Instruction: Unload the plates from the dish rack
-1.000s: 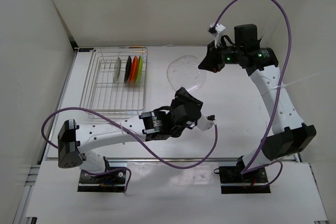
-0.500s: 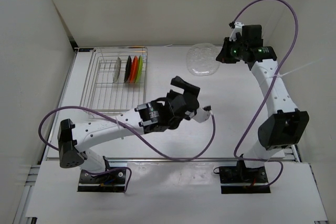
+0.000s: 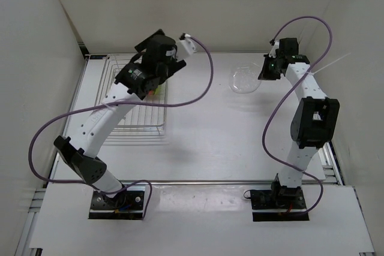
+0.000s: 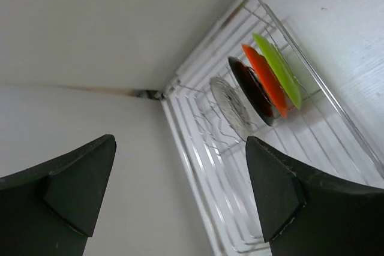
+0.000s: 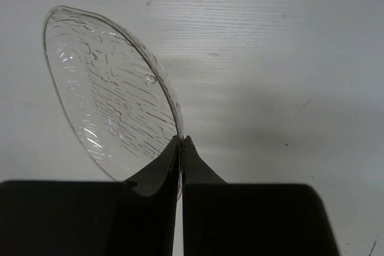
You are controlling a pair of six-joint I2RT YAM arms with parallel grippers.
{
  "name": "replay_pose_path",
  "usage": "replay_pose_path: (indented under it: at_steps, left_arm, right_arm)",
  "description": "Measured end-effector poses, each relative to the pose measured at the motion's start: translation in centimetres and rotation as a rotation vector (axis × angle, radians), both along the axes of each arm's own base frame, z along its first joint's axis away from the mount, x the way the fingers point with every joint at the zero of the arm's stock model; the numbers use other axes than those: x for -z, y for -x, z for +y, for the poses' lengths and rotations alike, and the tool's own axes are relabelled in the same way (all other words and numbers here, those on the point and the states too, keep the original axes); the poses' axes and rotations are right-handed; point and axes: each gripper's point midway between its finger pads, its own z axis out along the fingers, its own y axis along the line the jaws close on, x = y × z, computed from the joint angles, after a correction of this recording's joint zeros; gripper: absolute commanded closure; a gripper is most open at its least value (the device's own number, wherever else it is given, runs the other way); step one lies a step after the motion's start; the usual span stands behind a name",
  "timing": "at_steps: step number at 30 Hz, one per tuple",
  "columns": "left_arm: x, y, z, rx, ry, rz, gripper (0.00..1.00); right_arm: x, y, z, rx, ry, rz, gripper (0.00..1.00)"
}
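1. Left end effector (image 4: 180, 148) stood with its jaws spread fully apart and held nothing.
2. It hung over the dish rack (image 4: 198, 166), with both fingers clear of the wires and of every plate.
3. Four plates stood on edge in the dish rack, ahead of the left end effector and closer to its right finger than to its left.
4. Order of the row, from the left finger's side outward: second clear plate (image 4: 231, 106), black plate (image 4: 252, 91), orange-red plate (image 4: 264, 79), lime green plate (image 4: 279, 70).
5. All four plates leaned the same way and sat close together; the lime green plate was nearest the long rim of the dish rack.
6. White wall (image 4: 120, 28) met the far corner of the dish rack beyond the left end effector.
7. Right end effector (image 5: 180, 142) was pinched shut on the rim of the clear plate (image 5: 114, 88).
8. From the grip point, the clear plate rose on edge ahead of the fingers and to their left, tilted.
9. White desk (image 5: 270, 58) lay beyond the clear plate; contact between plate and desk could not be determined.
10. In the top view, the right end effector and its plate were well apart from the dish rack, with bare desk between them.
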Motion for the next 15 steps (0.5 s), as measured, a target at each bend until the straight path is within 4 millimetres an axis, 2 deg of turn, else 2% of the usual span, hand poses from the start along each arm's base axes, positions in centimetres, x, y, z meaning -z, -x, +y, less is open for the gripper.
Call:
replay_pose_path:
  at_steps: [2,5,10,15]
  left_arm:
    - [1.1,-0.7,1.6,-0.047,0.079,0.044,0.0]
    - [3.7,-1.0,2.8,-0.081,0.19,0.136,0.0]
    - [6.9,-0.7,2.6,-0.066,0.342,0.272,0.0]
    - [7.6,-0.3,1.6,-0.032,0.429,0.328,0.0]
  right_arm:
    - [1.7,-0.4,-0.8,0.012,0.007,0.029,1.0]
    - [4.1,-0.6,-1.3,0.019,0.018,0.075,1.0]
    - [7.0,-1.4,-1.4,0.003,0.032,0.125,1.0]
    - [8.0,-2.9,-1.5,-0.014,0.051,0.128,1.0]
